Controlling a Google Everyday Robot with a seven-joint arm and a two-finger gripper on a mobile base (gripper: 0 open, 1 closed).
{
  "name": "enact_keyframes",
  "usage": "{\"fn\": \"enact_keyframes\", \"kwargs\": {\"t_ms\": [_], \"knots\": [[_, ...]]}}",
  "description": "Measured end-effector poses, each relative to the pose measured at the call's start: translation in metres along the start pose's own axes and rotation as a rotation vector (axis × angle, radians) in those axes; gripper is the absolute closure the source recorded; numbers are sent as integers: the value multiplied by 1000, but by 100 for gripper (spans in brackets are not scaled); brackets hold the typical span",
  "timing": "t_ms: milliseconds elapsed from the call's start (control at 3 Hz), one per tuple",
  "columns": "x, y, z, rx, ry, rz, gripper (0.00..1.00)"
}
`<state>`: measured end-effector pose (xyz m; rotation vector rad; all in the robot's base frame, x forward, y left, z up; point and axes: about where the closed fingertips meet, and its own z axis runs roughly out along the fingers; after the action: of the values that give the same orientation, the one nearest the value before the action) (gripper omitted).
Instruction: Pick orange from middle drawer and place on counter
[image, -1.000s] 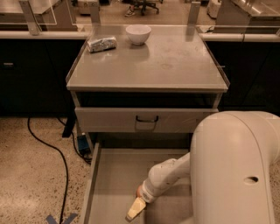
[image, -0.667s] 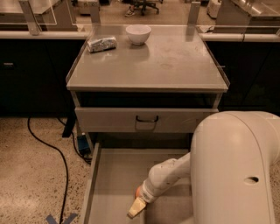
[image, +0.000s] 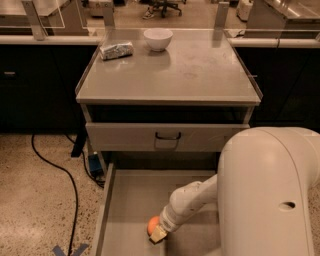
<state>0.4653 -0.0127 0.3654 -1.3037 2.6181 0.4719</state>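
In the open middle drawer, near six o'clock, the gripper meets the orange at its right side, positioned for lifting. Whether it grips, I cannot tell.

Counter: matt grey metal, smudged. Middle drawer: same dull grey metal, smooth floor. Orange smooth-skinned, w/ gripper just beside it, near-left in drawer. Arm glossy white plastic. Far bowl glossy white; packet crinkled foil.

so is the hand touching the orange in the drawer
Cannot tell. In the camera view the hand, low in the middle drawer, overlaps the orange, hiding any contact or gap.
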Motion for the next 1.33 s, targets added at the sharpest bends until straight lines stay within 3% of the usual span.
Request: {"fn": "enact_keyframes", "kwargs": {"t_ms": [333, 667, 1000, 1333], "knots": [[0, 0, 0, 0, 0, 0, 89], [0, 0, 0, 0, 0, 0, 100], [-4, 4, -4, -34, -14, -4, 100], [-20, 9, -24, -92, -70, -20, 100]]}}
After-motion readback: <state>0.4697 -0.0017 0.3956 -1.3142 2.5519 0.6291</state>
